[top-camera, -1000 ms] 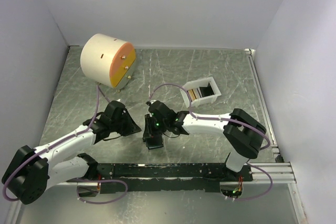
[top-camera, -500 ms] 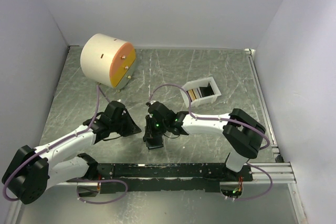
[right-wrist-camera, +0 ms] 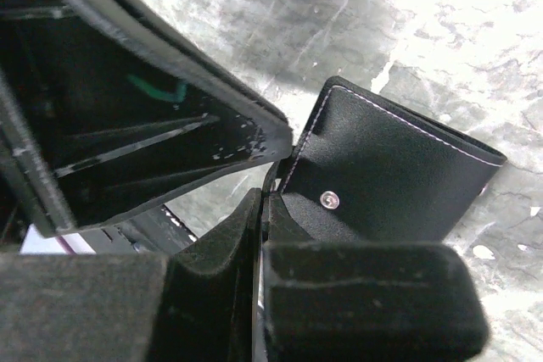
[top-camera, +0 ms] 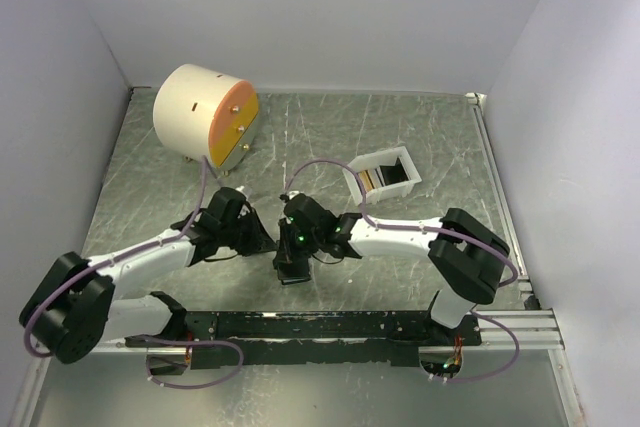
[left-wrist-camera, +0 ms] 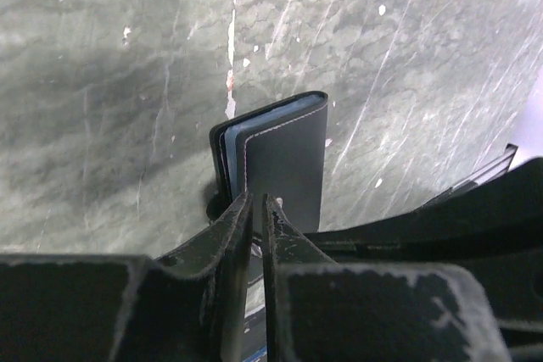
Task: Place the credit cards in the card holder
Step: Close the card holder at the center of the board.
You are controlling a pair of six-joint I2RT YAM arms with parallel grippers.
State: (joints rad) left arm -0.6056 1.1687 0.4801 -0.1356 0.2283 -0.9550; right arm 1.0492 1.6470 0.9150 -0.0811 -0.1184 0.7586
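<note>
The card holder [left-wrist-camera: 284,158] is near the front middle of the tabletop [top-camera: 440,137], between the two arms. It is black with pale stitching, and its pages are a little bit apart at one edge.

The right pincer [right-wrist-camera: 259,209] has its two fingers squeezed together on a flap of the card holder (the flap with the small silver snap on it). From above, this pincer hides most of the card holder.

The left pincer [left-wrist-camera: 257,209] is just beside it. Its fingers are nearly together, with only a thin slit between them. The tips sit at the near edge of the card holder. I cannot tell if they pinch any part of it.

The credit cards [top-camera: 371,179] are in the white tray [top-camera: 410,185], farther back on the right. They stand on edge inside it, well apart from the card holder.
</note>
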